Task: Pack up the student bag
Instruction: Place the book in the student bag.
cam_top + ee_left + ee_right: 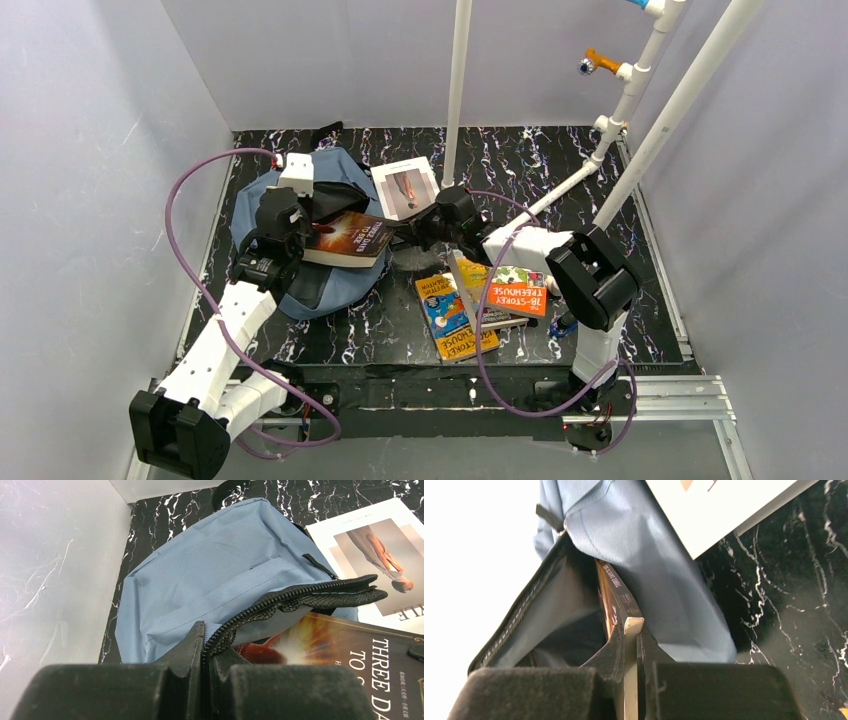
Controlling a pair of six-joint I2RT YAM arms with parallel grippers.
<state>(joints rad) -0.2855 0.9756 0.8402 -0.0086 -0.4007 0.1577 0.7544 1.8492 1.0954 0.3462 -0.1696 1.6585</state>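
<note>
The student bag (pixel 262 205) (pixel 210 570) (pixel 649 545), slate-blue with black zipper trim, lies at the back left of the marbled table. My left gripper (pixel 300 215) (pixel 206 640) is shut on the bag's zipper edge (pixel 300 595), holding the opening up. My right gripper (pixel 415 232) (pixel 630 640) is shut on a dark book with a fiery cover (pixel 348 238) (pixel 350 645) (pixel 616 595). The book is partly inside the bag's mouth, its spine edge pointing into the dark lining (pixel 559 615).
A white book with a figure on its cover (pixel 406 187) (pixel 375 545) lies just right of the bag. Colourful books (pixel 482 295) are stacked at the table's middle front. White pipes (pixel 460 90) stand at the back and right. Grey walls enclose the table.
</note>
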